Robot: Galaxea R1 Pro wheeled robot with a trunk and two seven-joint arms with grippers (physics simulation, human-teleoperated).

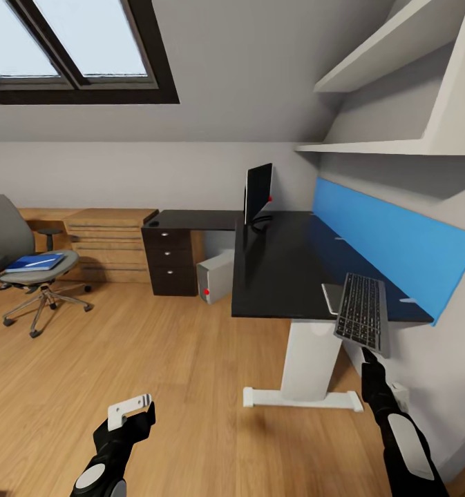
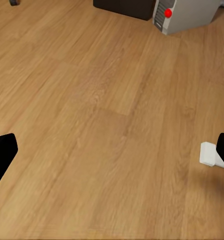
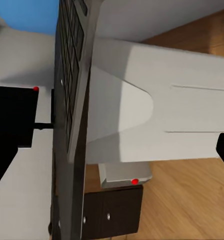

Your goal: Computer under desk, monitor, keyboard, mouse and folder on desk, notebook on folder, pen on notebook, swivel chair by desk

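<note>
the right gripper [image 1: 365, 353] has its jaws open by the near end of the keyboard [image 1: 362, 313], which juts out over the tabletop's [image 1: 280, 262] near edge, long axis running toward the monitor [image 1: 257, 192] further back, while the left gripper [image 1: 132, 412], jaws apart, hangs over the floor.

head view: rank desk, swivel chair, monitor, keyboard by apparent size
1. desk
2. swivel chair
3. keyboard
4. monitor
</note>
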